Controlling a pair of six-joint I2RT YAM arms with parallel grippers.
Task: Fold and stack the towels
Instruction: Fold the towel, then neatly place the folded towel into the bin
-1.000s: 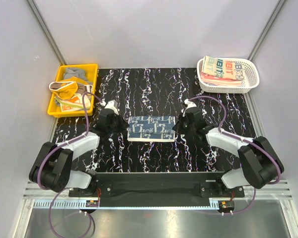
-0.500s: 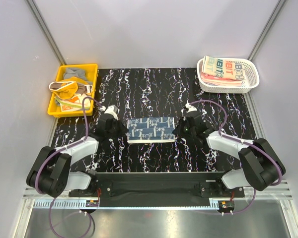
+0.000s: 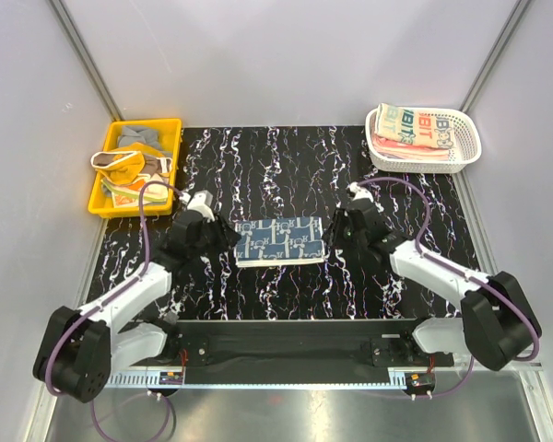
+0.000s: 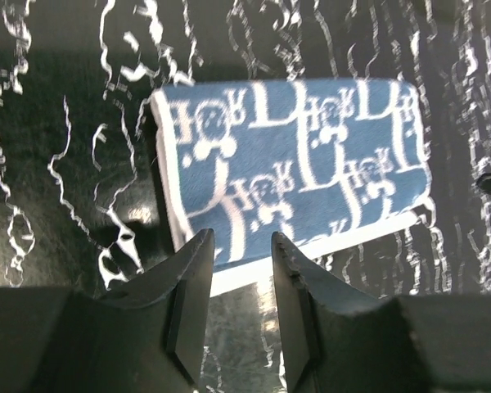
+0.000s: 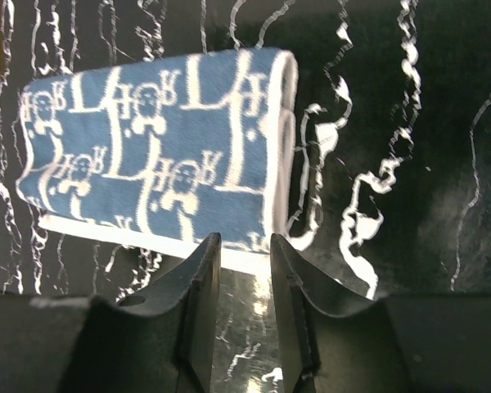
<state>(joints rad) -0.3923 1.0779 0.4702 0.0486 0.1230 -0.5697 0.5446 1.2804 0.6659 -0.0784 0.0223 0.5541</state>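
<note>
— Black tabletop (image 3: pixel 276 166) with white veining, grey walls around it. Where's the towel?

— Navy towel (image 3: pixel 279 239), white letter pattern, folded into a flat rectangle. It lies mid-table between the two arms, long side running left to right. A white hem shows along its near edge. In the right wrist view, stacked layers show at its right end.

— Grippers?

— Left gripper (image 3: pixel 223 238) sits low, just beside the towel's left end. Its wrist view shows the fingers apart with nothing between them, and the tips line up with the towel's near edge. Can't tell if they touch the cloth.

— And the other side?

— Right gripper (image 3: pixel 332 235) is just beside the towel's right end. Its fingers are also parted, with a narrow gap and only the shiny table and the white hem visible through it. It grips nothing. Contact can't be told there either.

— Anything else on the table?

— White lattice basket (image 3: pixel 470 147) at the far right corner, well apart from the arms. It holds a cream lettered towel (image 3: pixel 419 124), folded, on top of a pink towel (image 3: pixel 392 145). Yellow tray (image 3: pixel 100 189) at the far left edge holds loose cloths (image 3: pixel 134 157), grey and cream, crumpled and unfolded.
</note>
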